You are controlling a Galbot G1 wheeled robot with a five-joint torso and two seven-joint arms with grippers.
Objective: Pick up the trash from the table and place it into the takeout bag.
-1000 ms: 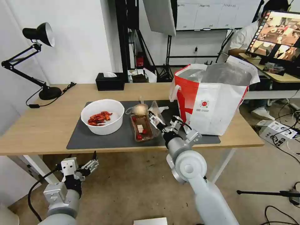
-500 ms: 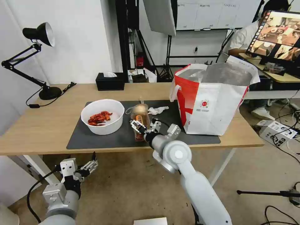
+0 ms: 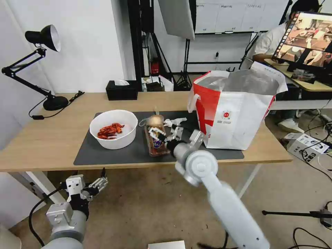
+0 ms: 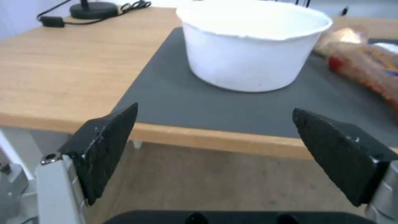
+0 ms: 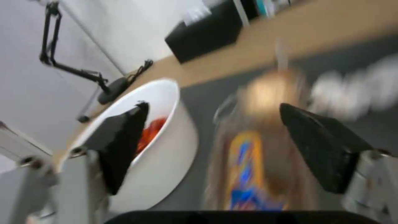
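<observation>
Both jaws of the right gripper (image 3: 165, 133) stand wide above the clear hinged tray (image 3: 156, 143). Centre them across its width beside the white bowl (image 3: 113, 128), then close gently; thin plastic probably flexes. Left gripper (image 3: 98, 183) hangs open in front of the table's near edge.

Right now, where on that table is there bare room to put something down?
Free: the wood left of the mat, between the lamp and the bowl; and the back strip between the tissue box and the bag. Crowded: mid-mat, where the right gripper hovers over the tray, its fingers open.
</observation>
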